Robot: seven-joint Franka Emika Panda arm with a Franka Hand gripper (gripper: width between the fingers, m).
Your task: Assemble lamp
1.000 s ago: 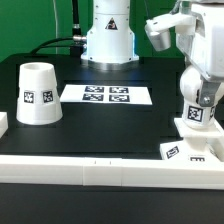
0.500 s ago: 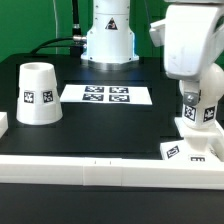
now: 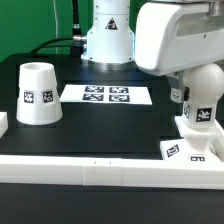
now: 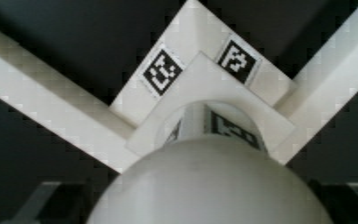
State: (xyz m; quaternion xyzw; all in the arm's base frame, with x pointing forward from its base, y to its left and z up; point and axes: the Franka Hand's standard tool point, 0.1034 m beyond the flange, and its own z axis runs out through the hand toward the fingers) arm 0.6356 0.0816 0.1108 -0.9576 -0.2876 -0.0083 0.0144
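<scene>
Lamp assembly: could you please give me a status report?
End effector over bulb, grip unclear. Bulb upright on base, exterior view's right. Shade stands apart, exterior view's left, not yet fitted. No obstruction seen.

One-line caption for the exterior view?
Arm over the bulb on its square base; shade stands apart beside the marker board.
</scene>
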